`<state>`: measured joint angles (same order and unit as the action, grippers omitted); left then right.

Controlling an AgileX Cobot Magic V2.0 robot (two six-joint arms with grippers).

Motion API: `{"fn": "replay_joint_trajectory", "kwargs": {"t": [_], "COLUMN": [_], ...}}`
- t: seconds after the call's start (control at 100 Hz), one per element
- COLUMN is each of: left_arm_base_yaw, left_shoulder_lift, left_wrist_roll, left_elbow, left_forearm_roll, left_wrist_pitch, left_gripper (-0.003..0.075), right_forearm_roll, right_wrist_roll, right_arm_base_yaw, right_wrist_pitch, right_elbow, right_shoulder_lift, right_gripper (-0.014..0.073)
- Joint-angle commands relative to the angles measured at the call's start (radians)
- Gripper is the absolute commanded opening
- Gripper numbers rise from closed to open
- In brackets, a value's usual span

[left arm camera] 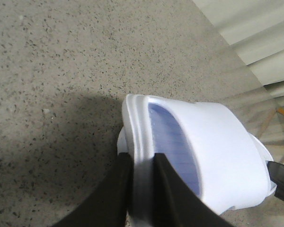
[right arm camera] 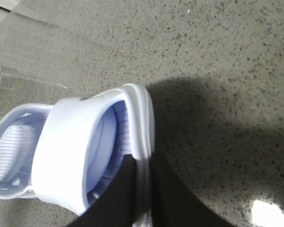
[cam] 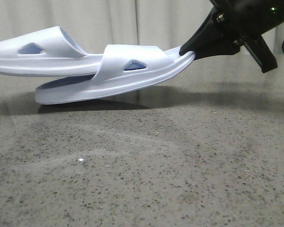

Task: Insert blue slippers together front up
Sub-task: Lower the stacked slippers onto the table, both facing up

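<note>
Two pale blue slippers (cam: 109, 71) overlap mid-frame above the speckled table (cam: 156, 170) | right gripper (cam: 189, 51) clamped on one end, upper right | left gripper (left arm camera: 141, 175) clamped on the other slipper's rim.

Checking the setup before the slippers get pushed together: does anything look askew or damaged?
Nothing looks damaged. The right gripper pinches the rim of one pale blue-white foam slipper, which tilts with its far end near the speckled grey table. The left gripper pinches the other slipper, held about level above it.
</note>
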<state>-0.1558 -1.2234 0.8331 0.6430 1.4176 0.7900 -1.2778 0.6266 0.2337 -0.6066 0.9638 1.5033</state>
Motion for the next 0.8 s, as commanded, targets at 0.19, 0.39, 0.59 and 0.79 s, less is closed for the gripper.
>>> {"fn": "replay_joint_trajectory", "kwargs": {"t": [0.19,0.39,0.59,0.79], "left_arm_base_yaw": [0.010,0.010,0.010,0.010], "left_shoulder_lift": [0.017,0.017,0.017,0.017], "left_wrist_roll": [0.032,0.033,0.036,0.036], "left_elbow": [0.034,0.034,0.038,0.056], "left_forearm_roll": [0.057,0.057,0.057,0.041], "left_wrist_pitch": [0.047,0.047,0.047,0.047], "left_gripper": [0.0016,0.0015,0.0015,0.0015], "right_forearm_roll": [-0.033,-0.033,-0.033,-0.048], "right_wrist_roll": [0.009,0.009,0.009,0.009], "right_arm_base_yaw": [0.006,0.006,0.006,0.009], "right_wrist_pitch": [-0.031,-0.016,-0.007,-0.014], "right_elbow": [0.021,0.021,0.020,0.014], "right_shoulder_lift": [-0.030,-0.030,-0.029,0.002], "right_gripper": [-0.0106,-0.0106,-0.0106,-0.0106]}}
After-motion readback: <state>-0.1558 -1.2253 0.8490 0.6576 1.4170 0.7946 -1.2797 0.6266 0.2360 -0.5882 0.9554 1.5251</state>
